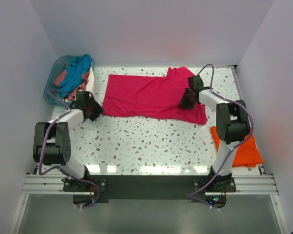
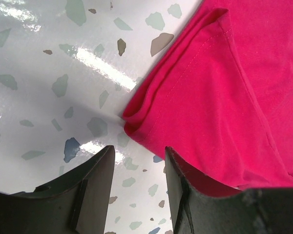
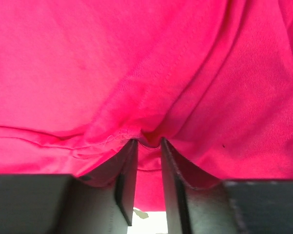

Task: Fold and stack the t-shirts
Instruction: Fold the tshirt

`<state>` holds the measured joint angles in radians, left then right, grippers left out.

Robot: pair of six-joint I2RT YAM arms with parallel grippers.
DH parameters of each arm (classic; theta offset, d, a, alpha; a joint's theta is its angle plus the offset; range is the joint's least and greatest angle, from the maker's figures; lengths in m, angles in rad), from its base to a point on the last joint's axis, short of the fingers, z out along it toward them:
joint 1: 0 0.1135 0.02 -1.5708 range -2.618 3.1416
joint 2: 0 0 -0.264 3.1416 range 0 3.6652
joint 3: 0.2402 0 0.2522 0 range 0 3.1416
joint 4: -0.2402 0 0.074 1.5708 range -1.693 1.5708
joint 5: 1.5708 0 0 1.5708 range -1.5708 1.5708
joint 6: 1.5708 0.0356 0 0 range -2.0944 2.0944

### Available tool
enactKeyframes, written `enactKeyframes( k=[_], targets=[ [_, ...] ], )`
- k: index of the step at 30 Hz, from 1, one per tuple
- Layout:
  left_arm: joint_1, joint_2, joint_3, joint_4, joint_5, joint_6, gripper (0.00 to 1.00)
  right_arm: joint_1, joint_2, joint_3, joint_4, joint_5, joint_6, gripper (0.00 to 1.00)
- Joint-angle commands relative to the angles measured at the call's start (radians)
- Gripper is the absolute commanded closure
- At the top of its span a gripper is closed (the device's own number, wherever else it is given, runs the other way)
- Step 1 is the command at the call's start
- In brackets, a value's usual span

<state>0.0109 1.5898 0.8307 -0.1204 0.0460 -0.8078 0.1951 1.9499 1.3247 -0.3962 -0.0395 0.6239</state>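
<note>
Right tool (image 3: 145,146) pinching magenta tee (image 1: 146,95); long axis left-right across table.

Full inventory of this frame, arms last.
pink tee: 1, magenta, spread flat mid-table
orange tee: 1, orange, folded, near right corner, partly behind right arm
basin: 1, translucent teal, far left corner
clothes in basin: heap, count unclear; teal, salmon and white
table: 1, white with speckles
left gripper: 1, black, open, over bare table at the pink tee's left edge
right gripper: 1, black, pinching a fold of the pink tee's right part
</note>
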Motion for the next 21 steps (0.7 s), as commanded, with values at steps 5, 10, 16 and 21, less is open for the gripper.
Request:
enactKeyframes(
  k=[5,10,16,21],
  targets=[
    [-0.002,0.006,-0.001,0.036,-0.014,0.006,0.50,-0.002,0.017,0.094,0.011,0.012,-0.026,0.80],
    [-0.002,0.007,-0.001,0.033,-0.014,0.007,0.50,0.004,0.055,0.145,0.004,0.003,-0.044,0.97],
    [-0.002,0.015,-0.001,0.034,-0.005,0.009,0.51,0.032,0.124,0.244,-0.018,-0.002,-0.081,1.00],
    [-0.002,0.015,-0.001,0.033,0.000,0.009,0.51,0.078,0.170,0.338,-0.046,0.036,-0.139,1.00]
  ],
)
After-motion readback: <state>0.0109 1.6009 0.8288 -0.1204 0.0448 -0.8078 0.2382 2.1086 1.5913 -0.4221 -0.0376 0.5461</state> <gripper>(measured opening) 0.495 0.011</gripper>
